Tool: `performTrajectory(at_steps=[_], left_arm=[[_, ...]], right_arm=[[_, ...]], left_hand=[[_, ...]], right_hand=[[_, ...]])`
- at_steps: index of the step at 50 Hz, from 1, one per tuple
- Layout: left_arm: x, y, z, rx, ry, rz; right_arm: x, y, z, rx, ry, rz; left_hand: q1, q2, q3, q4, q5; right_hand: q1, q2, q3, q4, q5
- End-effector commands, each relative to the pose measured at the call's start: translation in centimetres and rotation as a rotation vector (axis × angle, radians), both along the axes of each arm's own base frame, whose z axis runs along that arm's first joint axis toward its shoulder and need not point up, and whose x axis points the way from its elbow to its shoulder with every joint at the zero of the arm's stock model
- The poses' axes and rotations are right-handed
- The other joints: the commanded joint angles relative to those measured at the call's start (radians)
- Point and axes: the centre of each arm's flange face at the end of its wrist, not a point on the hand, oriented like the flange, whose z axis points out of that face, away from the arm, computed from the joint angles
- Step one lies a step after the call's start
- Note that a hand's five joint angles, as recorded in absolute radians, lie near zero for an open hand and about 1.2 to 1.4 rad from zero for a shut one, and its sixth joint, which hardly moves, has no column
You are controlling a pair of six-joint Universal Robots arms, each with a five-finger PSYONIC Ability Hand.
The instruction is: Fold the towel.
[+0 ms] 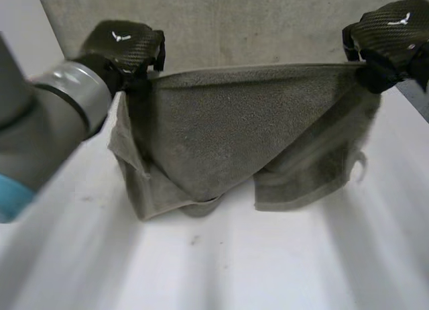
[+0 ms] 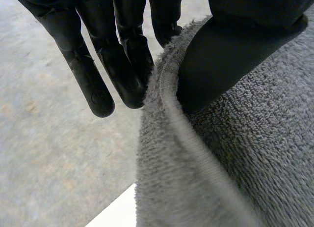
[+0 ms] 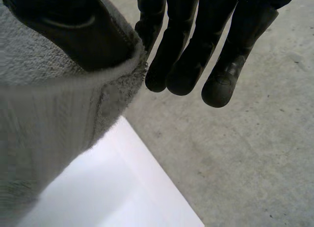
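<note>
A grey towel [image 1: 234,132] hangs stretched between my two hands, its lower part hanging folded above the white table [image 1: 221,270]. My left hand [image 1: 127,45] pinches the towel's upper left corner. In the left wrist view its thumb [image 2: 230,55] presses the towel's hem [image 2: 171,119] against the fingers [image 2: 122,74]. My right hand [image 1: 392,38] grips the upper right corner. In the right wrist view its thumb [image 3: 78,33] lies on the towel [image 3: 54,114] with the fingers [image 3: 196,55] behind the edge.
The table's far edge [image 3: 152,178] lies under my hands, with grey concrete floor [image 1: 255,25] beyond it. The table's front part [image 1: 221,270] is bare.
</note>
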Motion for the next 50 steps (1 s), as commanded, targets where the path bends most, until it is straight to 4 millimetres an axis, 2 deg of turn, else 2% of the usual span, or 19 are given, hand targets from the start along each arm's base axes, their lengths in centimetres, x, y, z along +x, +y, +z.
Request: performTrajectory(at_steps=[1,5,8,13,19,22,24,27,29,30,32,35,38,41,46,47,48,49,50], left_arm=[[1.1,2.0,2.1,0.126,-0.148,-0.099],[1.9,-0.7,-2.2,0.353,-0.248,-0.052],[1.9,-1.6,-3.2,0.373,-0.255,-0.043],[0.5,-5.8,-7.6,0.358,-0.248,-0.028],[-0.9,-9.7,-8.5,0.233,-0.201,-0.005],[-1.7,-11.8,-7.0,0.104,-0.152,0.013],[-2.0,-13.4,-3.6,-0.059,-0.074,0.063],[-2.1,-13.9,-1.5,-0.153,-0.016,0.091],[-1.8,-14.4,2.7,-0.333,0.109,0.141],[-1.8,-14.4,2.7,-0.334,0.109,0.141],[-1.1,-13.5,6.7,-0.44,0.242,0.153],[-0.8,-13.1,7.6,-0.452,0.291,0.144],[-0.6,-12.9,6.5,-0.384,0.31,0.132],[-0.4,-12.6,3.9,-0.277,0.266,0.137],[1.7,-11.4,-4.9,0.012,0.091,0.187],[1.7,-11.4,-4.9,0.013,0.091,0.187],[2.2,-10.6,-7.0,0.078,0.047,0.194],[2.8,-9.5,-9.2,0.143,-0.004,0.198],[2.8,-9.5,-9.2,0.144,-0.005,0.199]], right_arm=[[0.1,2.3,0.9,0.11,0.143,0.082],[0.9,0.1,-2.7,0.232,0.206,0.108],[1.1,-0.7,-3.7,0.251,0.213,0.104],[3.2,-3.9,-7.4,0.251,0.206,0.115],[3.8,-7.7,-7.9,0.126,0.159,0.016],[4.6,-10.1,-6.7,-0.007,0.098,-0.048],[5.3,-11.4,-4.1,-0.16,0.018,-0.081],[5.6,-11.6,-2.4,-0.243,-0.031,-0.081],[5.5,-11.6,1.4,-0.418,-0.136,-0.084],[5.5,-11.6,1.4,-0.418,-0.136,-0.084],[5.1,-10.5,4.7,-0.542,-0.216,-0.072],[4.9,-10.0,5.6,-0.577,-0.237,-0.069],[5.0,-9.1,5.1,-0.541,-0.212,-0.039],[5.3,-8.5,2.1,-0.381,-0.138,0.022],[5.0,-6.6,-5.0,-0.032,0.025,0.111],[5.0,-6.6,-5.1,-0.031,0.025,0.111],[4.9,-5.8,-7.1,0.044,0.072,0.127],[4.9,-5.8,-7.1,0.045,0.072,0.128],[4.7,-5.1,-9.0,0.108,0.118,0.137]], left_hand=[[0.207,0.18,0.18,0.18,0.188],[0.207,0.18,0.18,0.18,0.188],[0.207,0.18,0.18,0.18,0.188],[0.207,0.18,0.18,0.18,0.188],[0.207,0.18,0.18,0.18,0.188],[0.207,0.18,0.18,0.18,0.188],[0.207,0.18,0.18,0.18,0.188],[0.207,0.18,0.18,0.18,0.188],[0.207,0.18,0.18,0.18,0.188],[0.207,0.18,0.18,0.18,0.188],[0.207,0.18,0.18,0.18,0.188],[0.207,0.18,0.18,0.18,0.188],[0.207,0.18,0.18,0.18,0.188],[0.207,0.18,0.18,0.18,0.188],[0.207,0.18,0.18,0.18,0.188],[0.207,0.18,0.18,0.18,0.188],[0.207,0.18,0.18,0.18,0.188],[0.207,0.18,0.18,0.18,0.188],[0.207,0.18,0.18,0.18,0.188]], right_hand=[[0.065,0.073,0.067,0.059,0.048],[0.065,0.073,0.067,0.059,0.048],[0.065,0.073,0.067,0.059,0.048],[0.065,0.073,0.067,0.059,0.048],[0.065,0.073,0.067,0.059,0.048],[0.065,0.073,0.067,0.059,0.048],[0.065,0.073,0.067,0.059,0.048],[0.065,0.073,0.067,0.059,0.048],[0.065,0.073,0.067,0.059,0.048],[0.065,0.073,0.067,0.059,0.048],[0.065,0.073,0.067,0.059,0.048],[0.065,0.073,0.067,0.059,0.048],[0.065,0.073,0.067,0.059,0.048],[0.065,0.073,0.067,0.059,0.048],[0.065,0.073,0.067,0.059,0.048],[0.065,0.073,0.067,0.059,0.048],[0.065,0.073,0.067,0.059,0.048],[0.065,0.073,0.067,0.059,0.048],[0.065,0.073,0.067,0.059,0.048]])
